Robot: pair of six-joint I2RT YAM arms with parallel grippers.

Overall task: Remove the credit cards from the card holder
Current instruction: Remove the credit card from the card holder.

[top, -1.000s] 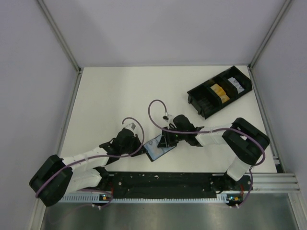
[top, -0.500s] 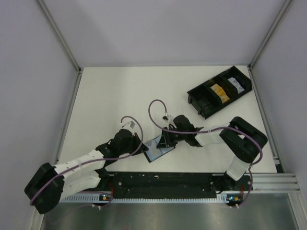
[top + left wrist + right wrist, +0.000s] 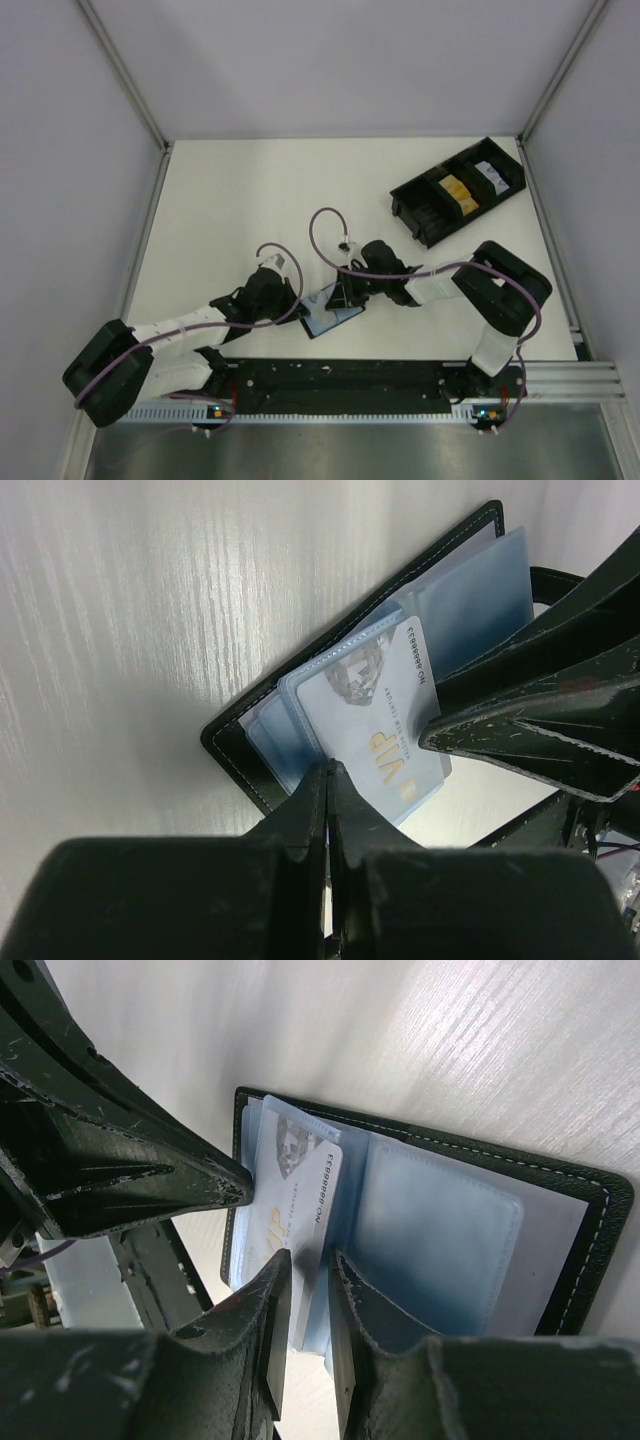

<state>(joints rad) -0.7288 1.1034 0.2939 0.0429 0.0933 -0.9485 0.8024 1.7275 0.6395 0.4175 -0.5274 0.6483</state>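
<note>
At the front edge of the white table (image 3: 250,200), the small black folding card holder (image 3: 605,1230) lies open under my closed left gripper (image 3: 328,775). My right gripper (image 3: 310,1262) stands narrowly open astride the pale-blue plastic credit card (image 3: 300,1185). I'd pinch that card alone, then draw it straight along its clear sleeve (image 3: 440,1230).

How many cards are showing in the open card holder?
1: a pale VIP card, tucked in a clear sleeve of the card holder. The other sleeves may hide more.
</note>
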